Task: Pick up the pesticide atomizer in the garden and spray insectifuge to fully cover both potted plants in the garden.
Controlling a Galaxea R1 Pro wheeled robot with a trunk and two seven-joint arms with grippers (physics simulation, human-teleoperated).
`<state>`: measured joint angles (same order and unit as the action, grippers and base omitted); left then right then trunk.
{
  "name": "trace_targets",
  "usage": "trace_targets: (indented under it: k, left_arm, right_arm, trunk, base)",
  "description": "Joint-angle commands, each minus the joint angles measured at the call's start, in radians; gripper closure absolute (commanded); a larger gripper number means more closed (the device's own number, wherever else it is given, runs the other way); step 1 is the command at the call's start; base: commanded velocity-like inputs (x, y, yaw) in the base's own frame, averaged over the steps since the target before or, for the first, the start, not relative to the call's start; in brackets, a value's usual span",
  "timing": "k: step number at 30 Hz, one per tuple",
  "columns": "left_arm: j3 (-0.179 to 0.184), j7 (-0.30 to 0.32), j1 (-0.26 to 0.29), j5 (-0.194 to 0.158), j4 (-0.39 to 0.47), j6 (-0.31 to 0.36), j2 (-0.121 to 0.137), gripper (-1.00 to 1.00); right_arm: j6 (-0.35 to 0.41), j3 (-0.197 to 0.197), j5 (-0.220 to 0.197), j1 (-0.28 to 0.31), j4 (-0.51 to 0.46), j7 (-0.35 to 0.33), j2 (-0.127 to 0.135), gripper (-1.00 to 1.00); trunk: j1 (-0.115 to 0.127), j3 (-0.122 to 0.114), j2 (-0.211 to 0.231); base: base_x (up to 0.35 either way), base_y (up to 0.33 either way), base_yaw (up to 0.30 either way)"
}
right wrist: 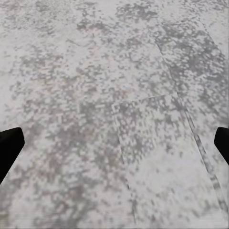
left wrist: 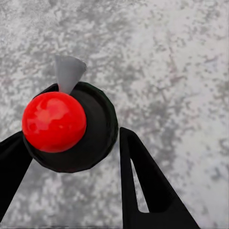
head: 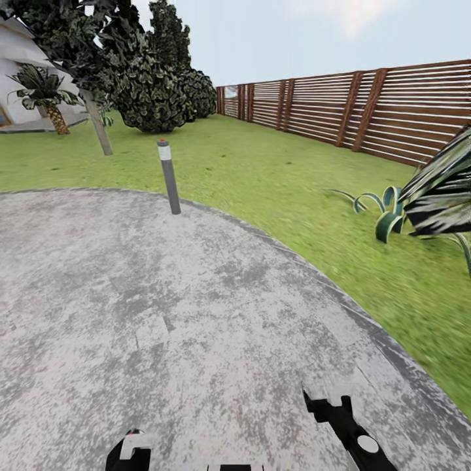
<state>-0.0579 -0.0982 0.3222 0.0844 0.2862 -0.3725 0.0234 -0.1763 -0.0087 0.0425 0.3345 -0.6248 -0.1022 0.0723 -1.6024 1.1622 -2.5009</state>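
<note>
Bottle (left wrist: 90, 124) pinched tight in left end effector (left wrist: 71, 143), low left in head view, ready for spraying. Right end effector (right wrist: 114, 143) spread open, empty, over grey patio (head: 196, 314). Leafy plant (head: 391, 221) far right.

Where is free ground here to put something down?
The round grey paved patio is bare between the grey bollard lamp post and the robot's arms. The lawn toward the brown slatted fence is open; it is crowded by the striped-leaf plant.
</note>
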Motion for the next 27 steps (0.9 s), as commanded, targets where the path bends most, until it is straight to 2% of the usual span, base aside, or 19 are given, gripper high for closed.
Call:
trace_targets:
  k: [1, 6, 8, 9, 11, 15, 27]
  left_arm:
    - [-0.006, -0.002, -0.004, 0.005, -0.001, -0.009, 0.000, 1.00]
    - [-0.028, -0.004, -0.028, -0.039, -0.001, -0.027, 0.019, 1.00]
    - [-0.043, -0.004, -0.034, -0.057, -0.002, -0.029, 0.030, 1.00]
    - [-0.058, -0.004, -0.041, -0.067, -0.003, -0.031, 0.037, 1.00]
    - [-0.068, -0.002, -0.062, -0.074, -0.002, -0.034, 0.044, 1.00]
    - [-0.069, -0.002, -0.067, -0.075, -0.003, -0.035, 0.044, 1.00]
    - [-0.068, -0.002, -0.067, -0.073, -0.007, -0.040, 0.043, 1.00]
  right_arm:
    - [-0.022, -0.001, 0.004, 0.000, 0.029, -0.002, 0.004, -1.00]
    - [-0.162, -0.002, 0.000, 0.000, 0.219, -0.001, 0.044, -1.00]
    - [-0.244, -0.002, -0.001, 0.000, 0.311, -0.001, 0.056, -1.00]
    - [-0.319, -0.002, -0.002, 0.000, 0.372, -0.001, 0.062, -1.00]
    - [-0.377, 0.001, -0.001, 0.000, 0.414, -0.001, 0.055, -1.00]
    - [-0.384, 0.001, -0.003, 0.000, 0.443, -0.002, 0.043, -1.00]
    - [-0.385, -0.004, -0.003, 0.000, 0.445, -0.001, 0.042, -1.00]
  trunk:
    - [0.001, -0.005, 0.000]
    - [0.006, -0.031, 0.008]
    - [0.014, -0.041, 0.022]
    - [0.018, -0.045, 0.029]
    - [0.025, -0.053, 0.043]
    - [0.041, -0.065, 0.071]
    - [0.087, -0.103, 0.155]
  base:
    - [0.000, 0.000, 0.000]
    - [0.000, 0.000, 0.000]
    - [0.000, 0.000, 0.000]
    - [0.000, 0.000, 0.000]
    - [0.000, 0.000, 0.000]
    - [0.000, 0.000, 0.000]
    - [0.000, 0.000, 0.000]
